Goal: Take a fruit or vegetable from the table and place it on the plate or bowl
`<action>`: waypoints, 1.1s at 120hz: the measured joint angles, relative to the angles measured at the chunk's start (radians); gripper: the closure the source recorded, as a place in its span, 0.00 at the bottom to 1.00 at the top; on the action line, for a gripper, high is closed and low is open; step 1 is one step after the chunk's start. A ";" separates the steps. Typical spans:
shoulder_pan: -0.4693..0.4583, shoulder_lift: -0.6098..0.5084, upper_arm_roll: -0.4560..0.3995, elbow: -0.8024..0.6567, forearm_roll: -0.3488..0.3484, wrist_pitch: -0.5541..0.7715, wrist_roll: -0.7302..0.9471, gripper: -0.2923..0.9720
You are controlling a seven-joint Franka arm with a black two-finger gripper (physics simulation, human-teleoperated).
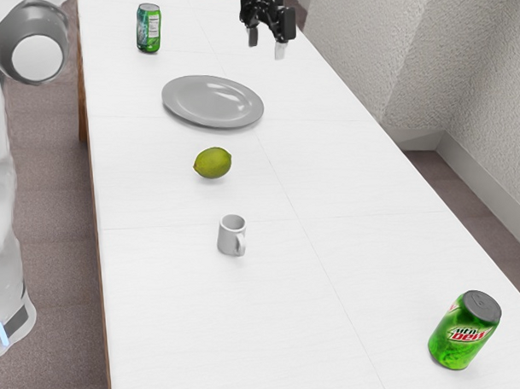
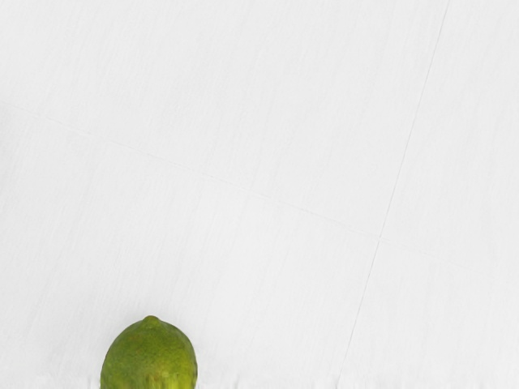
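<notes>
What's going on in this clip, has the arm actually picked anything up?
Not yet. The Franka arm's black gripper hangs open and empty above the far end of the white table, beyond the grey plate. The lime, the only fruit here, lies on the table between the plate and a white mug. A green soda can stands at the far end and a Mountain Dew can sits near the front. The plate has nothing on it.
</notes>
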 joint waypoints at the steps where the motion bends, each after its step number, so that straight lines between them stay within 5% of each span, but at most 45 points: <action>1: -0.014 -0.017 0.000 -0.034 0.011 0.005 -0.003 0.23; 13: -0.111 -0.112 0.004 -0.338 0.099 0.072 -0.042 0.23; 24: -0.112 -0.121 0.005 -0.462 0.132 0.131 -0.075 0.23; 56: -0.103 -0.129 0.080 -0.560 0.177 0.209 -0.085 0.23; 93: -0.111 -0.288 0.138 -0.726 0.292 0.296 -0.041 0.23; 132: -0.140 -0.274 0.153 -0.773 0.255 0.363 0.004 0.23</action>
